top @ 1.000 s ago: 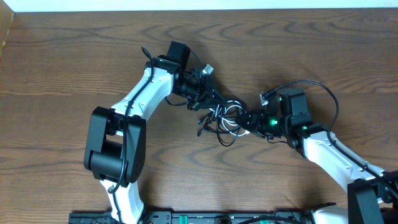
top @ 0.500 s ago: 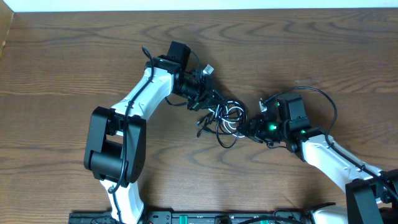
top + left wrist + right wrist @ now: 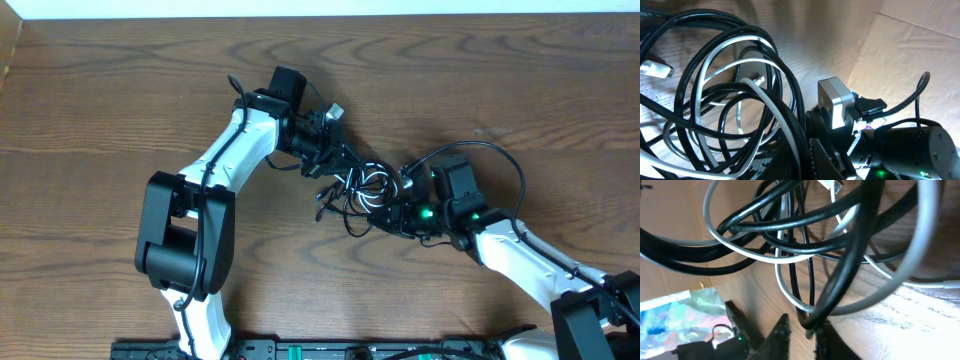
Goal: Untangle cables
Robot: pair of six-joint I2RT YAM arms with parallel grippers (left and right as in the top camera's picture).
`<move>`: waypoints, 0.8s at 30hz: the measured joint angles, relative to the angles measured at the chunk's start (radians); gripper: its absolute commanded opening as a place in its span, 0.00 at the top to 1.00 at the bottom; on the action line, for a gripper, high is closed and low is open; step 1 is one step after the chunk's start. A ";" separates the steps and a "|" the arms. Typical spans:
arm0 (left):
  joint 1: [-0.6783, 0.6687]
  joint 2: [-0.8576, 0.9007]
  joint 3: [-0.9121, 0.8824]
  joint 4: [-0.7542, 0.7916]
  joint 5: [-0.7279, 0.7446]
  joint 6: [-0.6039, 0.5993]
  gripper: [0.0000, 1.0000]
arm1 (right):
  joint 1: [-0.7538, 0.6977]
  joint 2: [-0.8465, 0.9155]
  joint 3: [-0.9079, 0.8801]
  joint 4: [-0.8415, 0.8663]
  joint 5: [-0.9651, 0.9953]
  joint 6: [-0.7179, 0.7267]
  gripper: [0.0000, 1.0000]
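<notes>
The black cable (image 3: 350, 212) and the white cable (image 3: 373, 186) lie in one tangled bundle of loops at the table's middle. My left gripper (image 3: 340, 165) is at the bundle's upper left. In the left wrist view its fingers (image 3: 805, 162) are shut on strands of the black cable (image 3: 790, 85) and the white cable (image 3: 771, 100). My right gripper (image 3: 393, 215) is at the bundle's lower right. In the right wrist view its fingers (image 3: 802, 332) stand apart, with a loop of the black cable (image 3: 850, 260) dipping between them against the right finger. The white cable (image 3: 784, 282) loops just beyond.
The brown wooden table (image 3: 120, 90) stretches all round. A white plug end (image 3: 652, 67) lies at the bundle's left edge. The right arm's wrist camera block (image 3: 837, 102) sits close behind the loops. The right arm's thicker black wire (image 3: 500, 155) arcs above it.
My right gripper has moved left and a little down, into the lower right of the tangle. My left gripper and its hold have not moved.
</notes>
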 measured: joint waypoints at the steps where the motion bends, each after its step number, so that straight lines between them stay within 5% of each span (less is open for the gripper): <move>1: 0.000 0.000 0.000 0.000 0.000 0.000 0.92 | 0.001 0.000 0.000 0.002 0.005 -0.002 0.72; 4: 0.000 0.000 0.000 0.000 0.000 0.000 0.93 | 0.003 0.000 0.000 0.006 0.026 -0.004 0.60; 9: 0.000 0.000 0.000 0.000 0.000 0.000 0.93 | 0.003 0.000 0.000 0.006 0.080 0.021 0.58; 15: 0.000 0.000 0.000 0.000 0.000 0.000 0.93 | 0.003 0.000 0.000 0.018 0.113 0.035 0.73; 22: 0.000 0.000 0.000 0.000 0.000 0.000 0.93 | 0.003 0.000 -0.001 0.069 0.122 0.038 0.75; 24: -0.001 0.000 0.000 0.000 0.000 0.000 0.92 | 0.003 0.000 -0.001 0.079 0.122 0.042 0.85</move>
